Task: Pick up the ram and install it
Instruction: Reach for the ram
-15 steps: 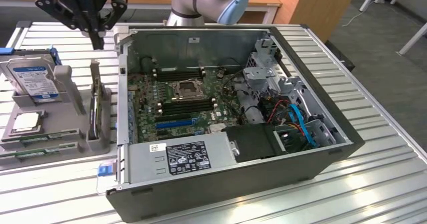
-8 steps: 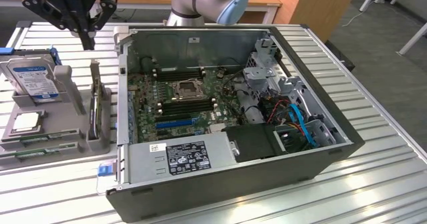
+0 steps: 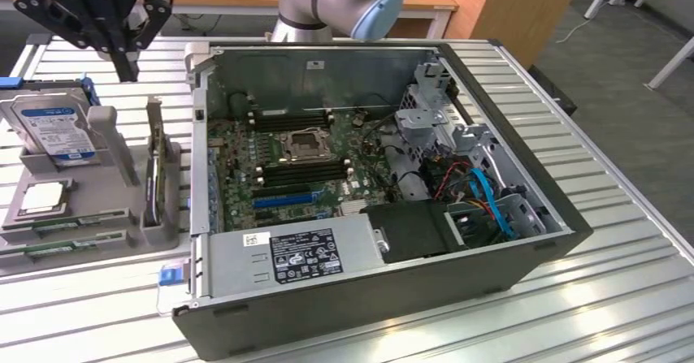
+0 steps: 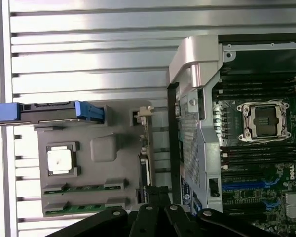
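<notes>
Two green ram sticks (image 3: pixel 67 223) (image 4: pixel 84 187) stand on edge in the front slots of a grey holder tray (image 3: pixel 103 148) (image 4: pixel 104 148), at the exterior view's left. My gripper (image 3: pixel 123 66) (image 4: pixel 158 197) hangs high above the tray's far end, shut, with nothing between its fingers and well clear of the sticks. An open computer case (image 3: pixel 521 257) lies on its side beside the tray. Its motherboard (image 3: pixel 292 160) (image 4: pixel 266 168) faces up, with dark memory slots (image 3: pixel 298 119) (image 4: pixel 246 89) on either side of the bare processor socket (image 3: pixel 304 144) (image 4: pixel 264 121).
The tray also holds a silver hard drive with a blue label (image 3: pixel 54 127), a square silver processor chip (image 3: pixel 41 196) (image 4: pixel 58 160) and an upright board (image 3: pixel 161 176) (image 4: pixel 145 163). A power supply (image 3: pixel 304 253) and cables (image 3: pixel 483 192) fill the case's near end. Everything rests on a slatted metal table (image 3: pixel 607 217).
</notes>
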Controlling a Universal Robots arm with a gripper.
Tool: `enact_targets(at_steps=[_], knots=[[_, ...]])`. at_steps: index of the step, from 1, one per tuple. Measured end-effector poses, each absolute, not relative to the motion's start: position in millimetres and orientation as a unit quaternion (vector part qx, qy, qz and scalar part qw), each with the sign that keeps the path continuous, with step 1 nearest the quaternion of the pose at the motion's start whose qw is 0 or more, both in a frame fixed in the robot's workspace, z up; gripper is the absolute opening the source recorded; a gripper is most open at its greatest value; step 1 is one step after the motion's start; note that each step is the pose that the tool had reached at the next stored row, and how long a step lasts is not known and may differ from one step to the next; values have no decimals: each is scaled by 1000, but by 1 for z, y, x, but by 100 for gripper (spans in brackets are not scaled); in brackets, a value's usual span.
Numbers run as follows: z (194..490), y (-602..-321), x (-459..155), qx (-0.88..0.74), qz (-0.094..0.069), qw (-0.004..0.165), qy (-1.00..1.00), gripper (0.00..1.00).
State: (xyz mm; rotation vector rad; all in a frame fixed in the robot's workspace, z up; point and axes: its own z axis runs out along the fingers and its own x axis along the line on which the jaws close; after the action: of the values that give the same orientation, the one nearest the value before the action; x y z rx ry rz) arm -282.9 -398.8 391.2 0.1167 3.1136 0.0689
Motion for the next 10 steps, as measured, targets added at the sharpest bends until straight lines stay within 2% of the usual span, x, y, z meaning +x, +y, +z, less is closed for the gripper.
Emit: enact_targets(at_steps=[10], knots=[[391,-399,-309,37,22,12,999,10]])
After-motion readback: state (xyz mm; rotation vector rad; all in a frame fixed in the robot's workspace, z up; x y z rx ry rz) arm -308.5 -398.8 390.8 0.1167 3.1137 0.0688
